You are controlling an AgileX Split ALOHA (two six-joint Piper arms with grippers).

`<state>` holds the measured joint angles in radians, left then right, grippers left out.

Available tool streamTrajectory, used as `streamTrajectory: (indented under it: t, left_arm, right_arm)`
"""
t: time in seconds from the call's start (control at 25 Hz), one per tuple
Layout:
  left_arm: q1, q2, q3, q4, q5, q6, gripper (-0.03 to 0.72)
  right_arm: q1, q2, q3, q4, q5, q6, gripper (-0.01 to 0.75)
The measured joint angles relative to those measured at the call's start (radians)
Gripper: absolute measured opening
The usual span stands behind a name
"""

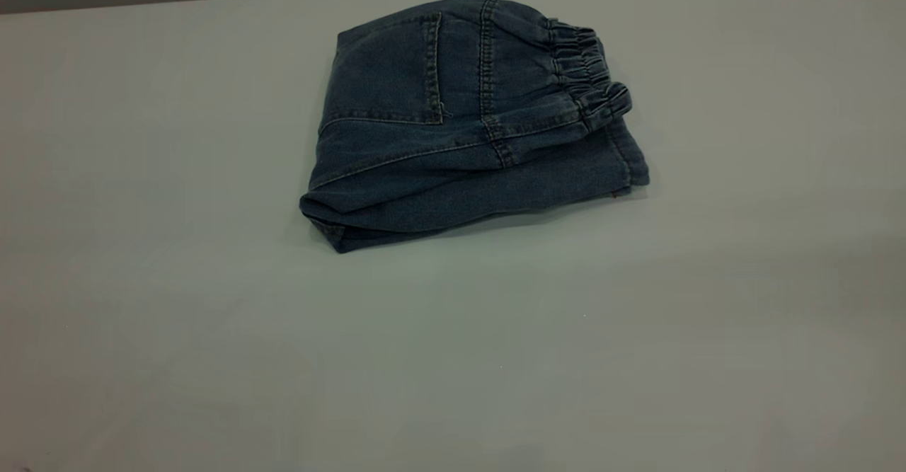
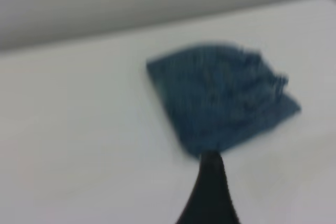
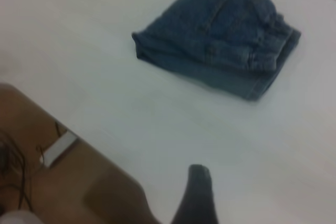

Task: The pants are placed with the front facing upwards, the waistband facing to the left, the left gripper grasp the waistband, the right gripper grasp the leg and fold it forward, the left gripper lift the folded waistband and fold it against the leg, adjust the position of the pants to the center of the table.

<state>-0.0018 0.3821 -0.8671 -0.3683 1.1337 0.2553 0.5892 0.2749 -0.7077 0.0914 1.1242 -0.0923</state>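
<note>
The pants (image 1: 467, 118) lie folded into a compact denim bundle on the white surface (image 1: 177, 316), toward its far side, just right of centre. Back pocket and stitched seams face up; the gathered elastic waistband (image 1: 587, 68) sits at the right, above the hem layer. The left tool (image 2: 210, 192) and right tool (image 3: 197, 198) each show one dark finger, clear of the fabric; their state cannot be told.

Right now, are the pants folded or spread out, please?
Folded: the pants lie in stacked layers on the table, waistband doubled over the leg.
</note>
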Motion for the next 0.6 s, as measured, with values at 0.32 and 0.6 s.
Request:
streamTrajectory:
  t: [0.32,0.6]
  left_arm:
    - [0.0,-0.189,0.247,0.134,0.018,-0.093,0.519]
    - [0.0,-0.287,0.337,0.205,-0.015,-0.146,0.519]
  right_arm:
    - [0.0,0.002,0.152,0.042,-0.079,-0.032,0.52]
    - [0.0,0.003,0.2,0.063,-0.06,-0.046,0.477]
